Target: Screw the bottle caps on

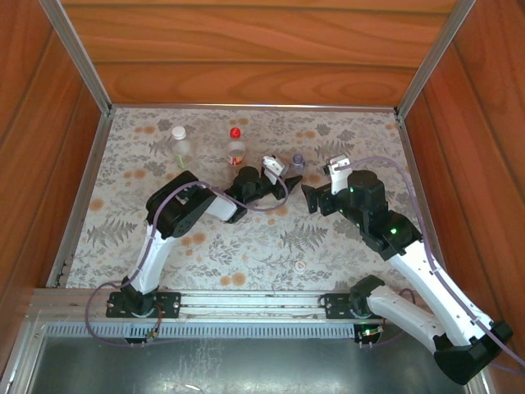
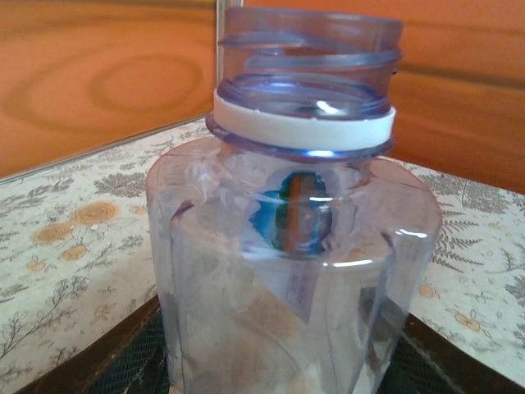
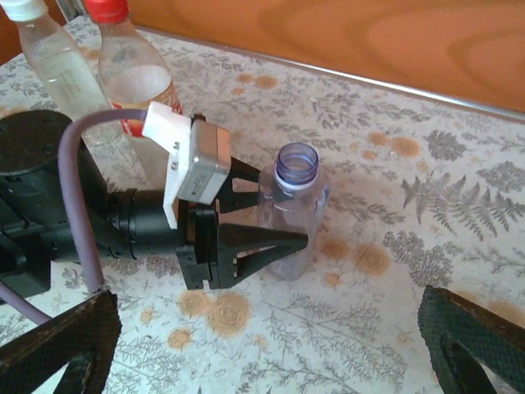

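A slim bluish-tinted bottle [image 1: 297,161] stands upright near the back middle of the table, its threaded neck [image 3: 297,162] bare of any cap. My left gripper [image 1: 283,175] is shut on its body, one finger on each side [image 2: 279,361]. From the right wrist view, one dark finger [image 3: 271,240] crosses in front of the bottle. My right gripper [image 1: 315,199] hangs open just right of it, with nothing between its fingers [image 3: 267,328]. Two more bottles stand at the back, one with a white cap [image 1: 179,132] and one with a red cap [image 1: 235,133]. A small pale cap [image 1: 301,266] lies on the table nearer the front.
The floral tablecloth [image 1: 246,246] is boxed in by wooden walls [image 1: 246,49] and metal rails. The two capped bottles [image 3: 49,49] [image 3: 131,74] stand close behind my left arm. A purple cable [image 3: 78,189] loops over my left wrist.
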You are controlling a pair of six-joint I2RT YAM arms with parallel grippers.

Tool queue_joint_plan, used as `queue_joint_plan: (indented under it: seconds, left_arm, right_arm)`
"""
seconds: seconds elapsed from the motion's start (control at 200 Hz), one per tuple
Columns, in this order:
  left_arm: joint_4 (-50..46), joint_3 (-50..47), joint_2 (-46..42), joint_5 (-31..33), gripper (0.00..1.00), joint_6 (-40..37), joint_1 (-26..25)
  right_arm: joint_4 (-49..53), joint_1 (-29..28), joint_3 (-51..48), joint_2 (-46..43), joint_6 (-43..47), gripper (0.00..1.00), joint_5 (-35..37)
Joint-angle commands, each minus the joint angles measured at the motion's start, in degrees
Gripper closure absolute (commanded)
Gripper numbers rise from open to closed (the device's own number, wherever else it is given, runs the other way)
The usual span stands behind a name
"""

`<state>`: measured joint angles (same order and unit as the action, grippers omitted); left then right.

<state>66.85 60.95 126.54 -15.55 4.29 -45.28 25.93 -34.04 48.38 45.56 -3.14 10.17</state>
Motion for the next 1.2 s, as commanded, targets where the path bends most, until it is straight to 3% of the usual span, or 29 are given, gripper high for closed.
queue_joint_plan:
  seconds: [0.0, 0.135, 0.345, 0.485, 0.665, 0.89, 0.99, 1.195]
  left_arm:
    - [0.5, -2.4, -3.7, -1.9, 0.41, -1.0, 0.2]
    - [2.1, -7.1, -6.8, -3.0, 0.41, -1.2, 0.3]
    - [7.8, -16.1, -11.0, -6.1, 0.41, 0.2, 1.3]
    - [11.6, -22.3, -13.6, -6.8, 0.42, 0.5, 2.0]
    - [14.3, -29.3, -17.3, -8.6, 0.42, -0.2, 3.5]
    - [14.3, -34.4, -20.3, -11.3, 0.42, 0.1, 4.8]
    - [14.3, -35.6, -21.1, -12.5, 0.42, 0.3, 4.7]
    - [14.3, -37.1, -21.3, -13.1, 0.42, -0.2, 4.6]
  right_arm:
    - [-1.3, 0.4, -1.3, -1.7, -1.8, 0.0, -2.7]
    - [-3.3, 0.4, -4.4, -3.8, -4.2, 0.0, -9.8]
    - [1.8, 0.4, -4.3, -0.9, -10.4, 0.0, -12.1]
    - [12.1, 0.5, -2.9, 3.0, -15.2, 0.0, -7.3]
    - [21.1, 0.5, -1.7, 8.0, -18.8, 0.0, -7.7]
    - [17.4, 0.5, -5.4, 4.6, -17.6, 0.0, -13.1]
    - [17.8, 0.5, -6.5, 4.0, -18.8, 0.06, -13.2]
    - [23.0, -6.0, -6.2, 7.6, -21.4, 0.13, -5.5]
